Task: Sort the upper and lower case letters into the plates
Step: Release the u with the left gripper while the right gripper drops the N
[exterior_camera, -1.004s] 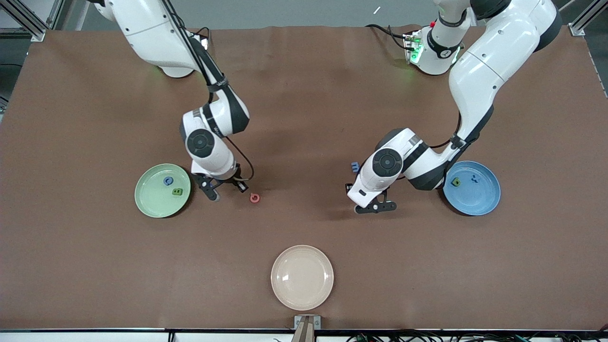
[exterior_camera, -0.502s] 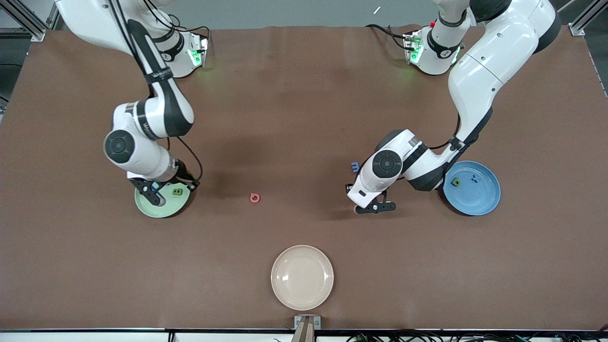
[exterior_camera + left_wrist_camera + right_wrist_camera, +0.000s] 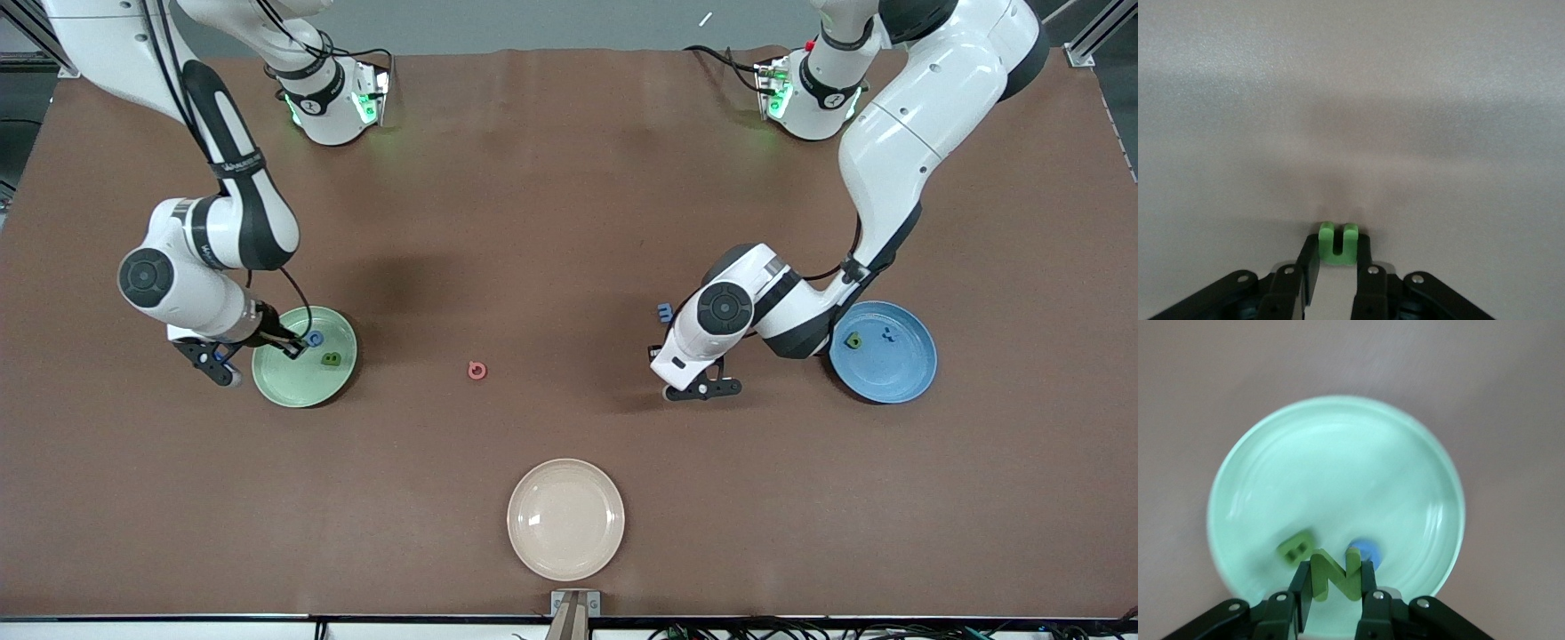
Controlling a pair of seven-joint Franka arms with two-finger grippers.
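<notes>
A cream plate [image 3: 565,519] sits nearest, unused. Farther back, the pink G [image 3: 477,371] lies loose mid-surface. The left tool [image 3: 702,388] is clamped on a small green letter [image 3: 1338,243] low over the brown surface [image 3: 569,222] (likely bound for the blue plate [image 3: 907,378]). The right tool [image 3: 1336,593] grips the green N [image 3: 1334,575] over the green plate [image 3: 1338,467], where the B [image 3: 1297,548] and blue C [image 3: 315,338] rest.

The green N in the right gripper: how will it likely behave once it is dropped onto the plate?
The green N looks rigid and flat, pinched level in the right gripper, so it probably lands flat rather than rolls. The pale green plate looks glossy; it may slide slightly.
</notes>
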